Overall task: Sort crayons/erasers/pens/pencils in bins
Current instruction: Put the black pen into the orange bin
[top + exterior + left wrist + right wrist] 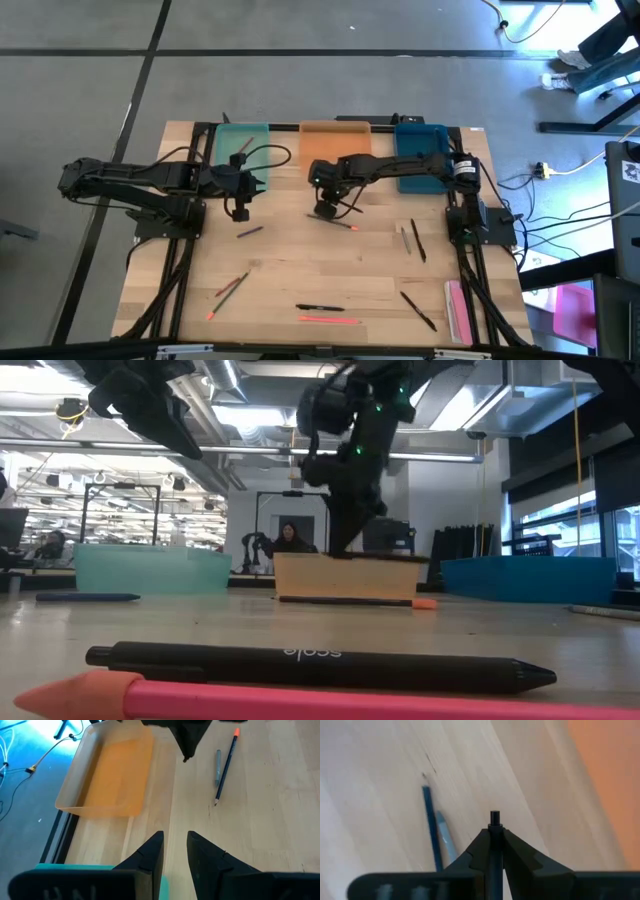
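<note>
Three bins stand along the far edge: teal [240, 140], orange [335, 135] and blue [420, 150]. My right gripper [325, 207] hangs above the table just near of the orange bin [110, 775], shut on a thin black pen. Under it a dark pencil with an orange end [226, 767] and a grey stick [218, 767] lie flat. My left gripper [175, 850] is open and holds nothing, hovering by the teal bin's near end [240, 210]. More black pens [320, 307] [418, 240] and pencils [330, 320] [230, 290] lie on the near half. My right gripper pinches the black pen between its two fingers, coming from above and pointing down. The pen lies level across the fingers, and its end [494, 816] sticks out to one side of the fingertips. It is lifted clear of the table.
A short dark stick [250, 231] lies near my left gripper. A wide pink strip [455, 305] lies at the table's right near corner beside another black pen [418, 310]. In the low view a black pen [320, 665] and a pink pencil [300, 700] fill the foreground.
</note>
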Controlling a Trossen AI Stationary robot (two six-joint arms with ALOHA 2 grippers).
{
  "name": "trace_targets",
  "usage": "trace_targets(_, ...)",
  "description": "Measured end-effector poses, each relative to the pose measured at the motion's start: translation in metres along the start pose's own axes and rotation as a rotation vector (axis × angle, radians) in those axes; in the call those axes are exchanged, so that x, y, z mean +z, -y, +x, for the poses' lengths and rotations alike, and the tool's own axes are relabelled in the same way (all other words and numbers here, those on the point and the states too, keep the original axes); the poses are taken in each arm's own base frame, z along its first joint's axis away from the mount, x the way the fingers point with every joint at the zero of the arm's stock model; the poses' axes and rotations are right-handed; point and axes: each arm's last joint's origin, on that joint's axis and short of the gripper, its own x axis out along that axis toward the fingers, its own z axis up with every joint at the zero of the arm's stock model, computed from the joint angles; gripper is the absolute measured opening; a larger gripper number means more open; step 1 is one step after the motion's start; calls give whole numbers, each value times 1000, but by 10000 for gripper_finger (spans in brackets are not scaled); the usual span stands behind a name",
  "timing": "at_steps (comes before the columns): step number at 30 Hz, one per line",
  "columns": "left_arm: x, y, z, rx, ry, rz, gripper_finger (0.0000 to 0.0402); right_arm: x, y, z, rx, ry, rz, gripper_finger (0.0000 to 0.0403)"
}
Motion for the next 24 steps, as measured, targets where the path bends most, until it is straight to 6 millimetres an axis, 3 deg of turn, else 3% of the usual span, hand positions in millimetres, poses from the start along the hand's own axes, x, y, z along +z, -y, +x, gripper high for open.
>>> trace_targets(5,0,0,0,0,0,1,78,18,1,-24,-43,49,-38,45)
trace_targets(12,0,0,0,0,0,0,78,47,22,-59,-138,168,-110,45)
trace_targets(18,0,0,0,0,0,0,78,61,63,-62,-193,222,-148,45)
trace_targets(24,4,-2,0,45,36,-38,78,63,103,-49,-218,186,-168,45)
